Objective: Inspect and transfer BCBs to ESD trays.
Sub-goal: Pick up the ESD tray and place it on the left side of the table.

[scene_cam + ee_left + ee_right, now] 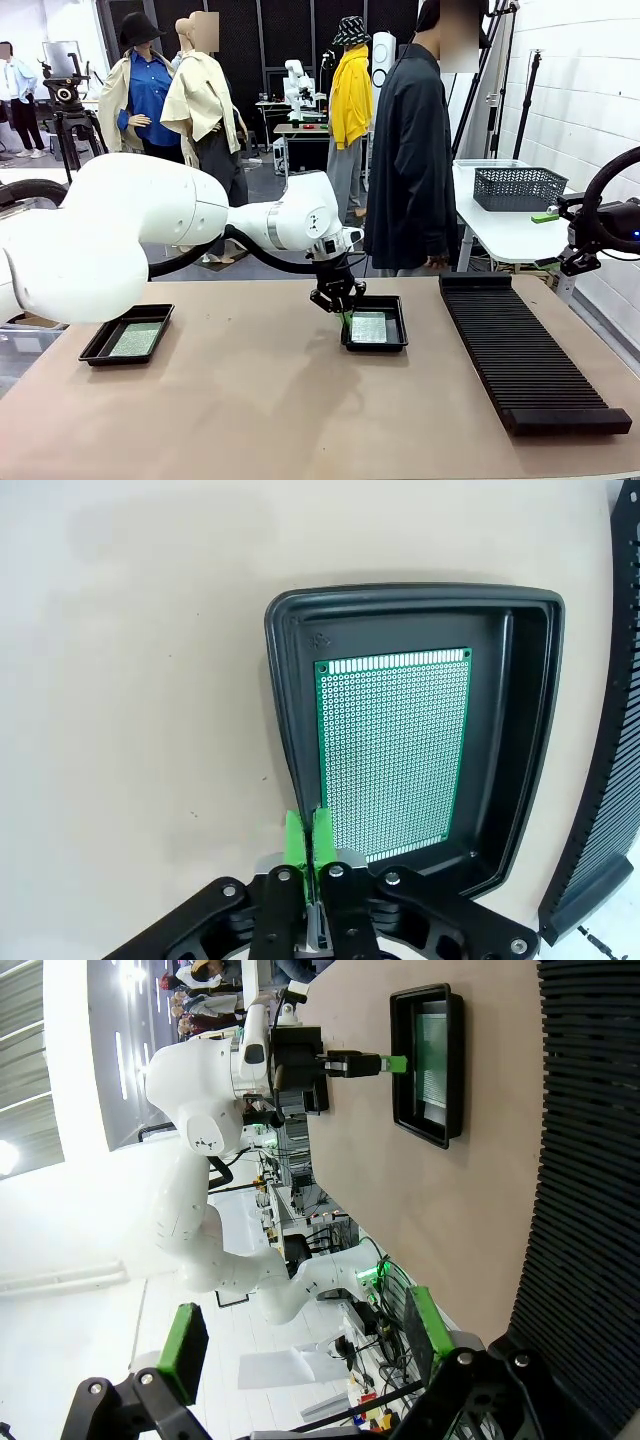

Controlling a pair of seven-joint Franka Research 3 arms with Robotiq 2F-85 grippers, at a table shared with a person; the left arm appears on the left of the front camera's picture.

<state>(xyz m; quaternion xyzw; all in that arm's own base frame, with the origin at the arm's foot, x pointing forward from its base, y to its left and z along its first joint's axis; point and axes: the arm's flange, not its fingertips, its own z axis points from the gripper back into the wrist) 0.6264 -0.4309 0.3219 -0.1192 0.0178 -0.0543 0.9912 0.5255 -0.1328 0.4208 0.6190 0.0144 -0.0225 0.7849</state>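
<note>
The surface (250,420) is a broad, matte tan sheet, smooth and plain. On its right side lies a long black ribbed rack (530,350), a strip of fine parallel slots whose near end is a solid block; from the right wrist it runs off the picture's edge, so its full length is cut off there. Behind it, on a white side table, sits one dark wire mesh basket (518,187).

Two ESD trays are out: shallow, black, rectangular plastic with raised flared rims and rounded corners. The left tray (127,334) sits near the surface's left edge, the middle tray (375,323) near the centre, well apart. Each holds one BCB lying flat: a thin green rectangle. The one in the middle tray (393,753) is covered in a fine grid of tiny holes; the one in the left tray (135,339) is too small to read.

The left tool (308,840) grips the middle tray's left rim, green pads closed with the rim between them. The right tool (300,1345) stands with its fingers wide apart and bare, off by the rack.
</note>
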